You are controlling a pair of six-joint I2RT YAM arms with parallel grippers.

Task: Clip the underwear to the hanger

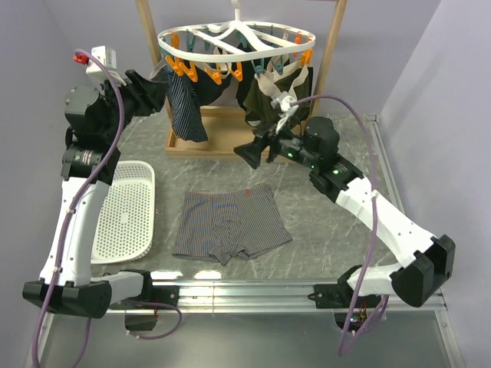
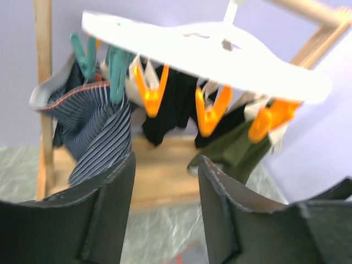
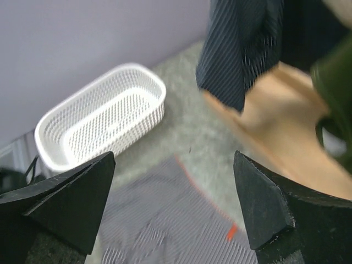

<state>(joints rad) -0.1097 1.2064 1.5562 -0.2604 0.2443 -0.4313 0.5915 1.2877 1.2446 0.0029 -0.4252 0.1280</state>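
Note:
The underwear (image 1: pixel 230 222) lies flat on the table between the two arms, waistband and orange-red tag at the far edge. It shows below the right gripper (image 3: pixel 165 231) and as a sliver in the left wrist view (image 2: pixel 190 256). The hanger (image 1: pixel 238 42) hangs from the wooden frame, its orange and teal clips dangling; it is close above the left gripper (image 2: pixel 220 55). My left gripper (image 1: pixel 163 83) is raised near the hanger's left side, open and empty (image 2: pixel 165 181). My right gripper (image 1: pixel 252 152) hovers above the waistband, open and empty (image 3: pixel 176 187).
A dark navy striped garment (image 1: pixel 188 107) and a dark olive pair (image 1: pixel 265 100) hang clipped on the hanger. The wooden frame (image 1: pixel 330 54) stands at the back with its base board (image 3: pixel 275 121) on the table. A white mesh basket (image 1: pixel 123 222) sits at the left.

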